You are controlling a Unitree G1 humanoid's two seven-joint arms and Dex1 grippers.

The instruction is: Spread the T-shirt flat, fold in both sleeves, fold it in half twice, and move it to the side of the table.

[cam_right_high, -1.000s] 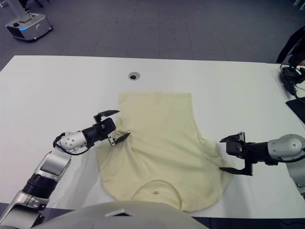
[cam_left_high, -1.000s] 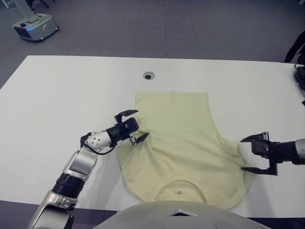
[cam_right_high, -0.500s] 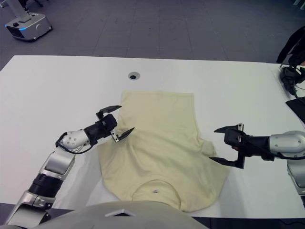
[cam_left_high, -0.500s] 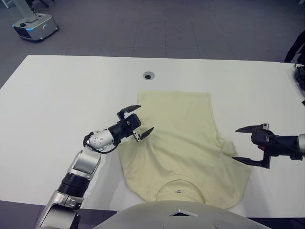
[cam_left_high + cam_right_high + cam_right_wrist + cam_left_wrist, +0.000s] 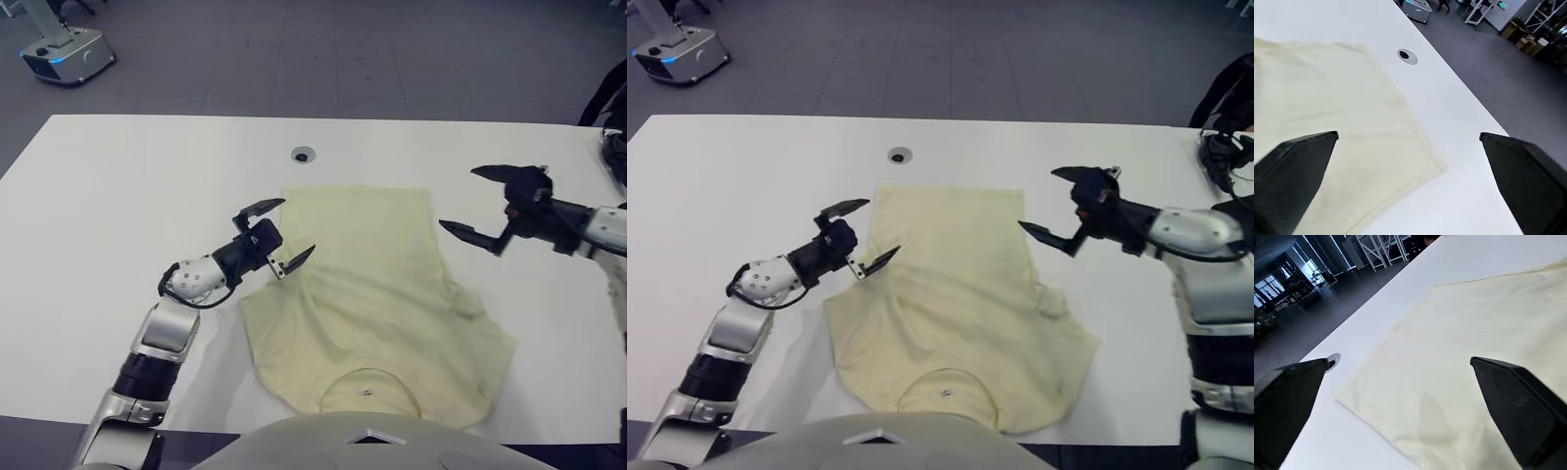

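Soft pale-yellow shirt [image 5: 377, 304] lies wrinkled on the smooth white table [image 5: 127, 196], with the left gripper [image 5: 294, 227] over its left edge and the right gripper [image 5: 458, 198] beside its right, both splayed wide and empty; the eye views show the curved collar [image 5: 367, 377], the wrist views the straight hem [image 5: 1398, 103] and the round grommet [image 5: 1407, 56].

Head eyes look down; both wrist cameras skim the T-shirt [image 5: 372, 294] closely
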